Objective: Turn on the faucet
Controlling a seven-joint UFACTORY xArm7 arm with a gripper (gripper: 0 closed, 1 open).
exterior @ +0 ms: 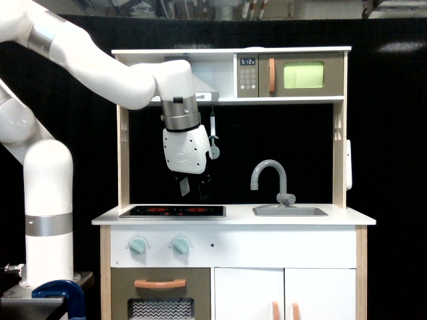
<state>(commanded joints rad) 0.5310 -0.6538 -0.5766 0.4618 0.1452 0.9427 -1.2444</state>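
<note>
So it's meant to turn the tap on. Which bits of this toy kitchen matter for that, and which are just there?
Matter for the job:
- faucet, with its small lever
- gripper, hanging over the stove top, apart from the faucet

Just there:
- sink
- stove top
- green knobs
- microwave
- hanging utensil
</note>
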